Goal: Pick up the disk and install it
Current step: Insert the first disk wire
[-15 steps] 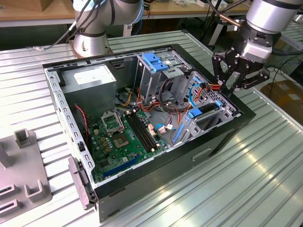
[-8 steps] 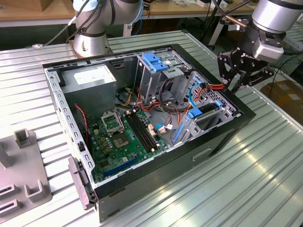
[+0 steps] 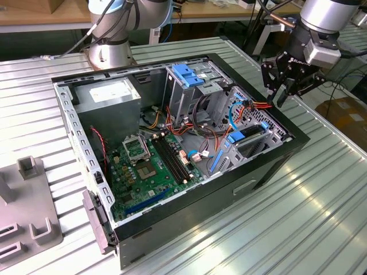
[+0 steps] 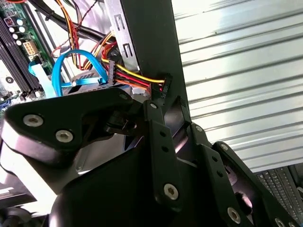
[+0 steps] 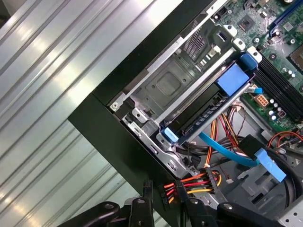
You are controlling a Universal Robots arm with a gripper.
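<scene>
The disk [image 3: 248,137], dark metal in a bright blue carrier frame, stands on edge in the drive bay at the near right corner of the open computer case [image 3: 269,166]. The first wrist view has the disk [image 5: 208,106] seated along the bay's metal wall. My gripper [image 3: 277,100] hangs over the case's right rim, behind and above the disk. Its fingers are part open at the black power connector [image 5: 164,191] of a red, yellow and orange wire bundle. In the second wrist view the gripper [image 4: 165,98] meets that power connector [image 4: 163,85] over the black case wall.
A blue bracket [image 3: 186,74] tops the grey drive cage at the back. Motherboard [image 3: 149,166] and power supply [image 3: 109,97] fill the case's left part. A thin blue data cable [image 5: 222,149] loops beside the bay. A grey fixture [image 3: 28,229] sits on the ribbed table [image 3: 321,217].
</scene>
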